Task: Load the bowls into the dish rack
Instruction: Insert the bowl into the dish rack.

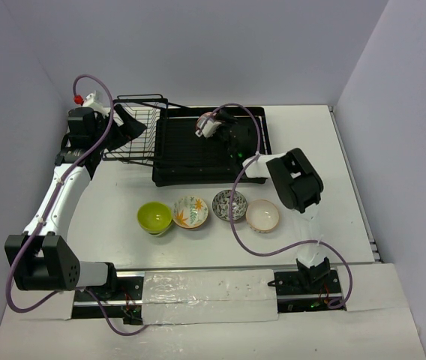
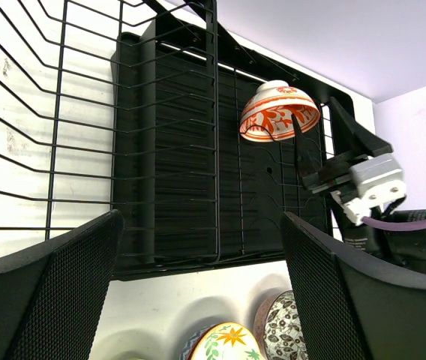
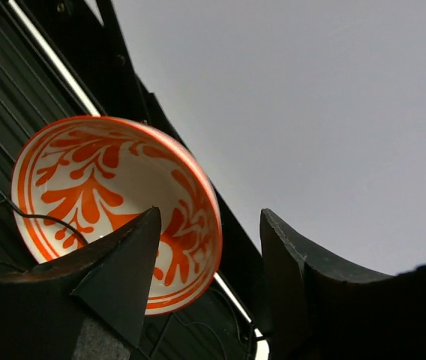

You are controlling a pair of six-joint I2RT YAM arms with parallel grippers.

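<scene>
A red-orange patterned bowl (image 3: 100,187) stands tilted on its edge on the slatted tray of the black dish rack (image 1: 190,154); it also shows in the left wrist view (image 2: 279,112). My right gripper (image 3: 209,217) is open, its fingers straddling the bowl's rim with a gap on either side. My left gripper (image 2: 202,247) is open and empty, above the wire basket (image 1: 134,135). A lime green bowl (image 1: 154,217), a white leaf-pattern bowl (image 1: 190,211), a dark floral bowl (image 1: 229,204) and a cream-pink bowl (image 1: 262,216) sit in a row on the table.
The right arm's purple cable (image 1: 235,217) hangs over the bowl row, across the dark floral bowl. The right arm's elbow (image 1: 294,180) hovers beside the rack's right front corner. Walls close in the table at the back and sides.
</scene>
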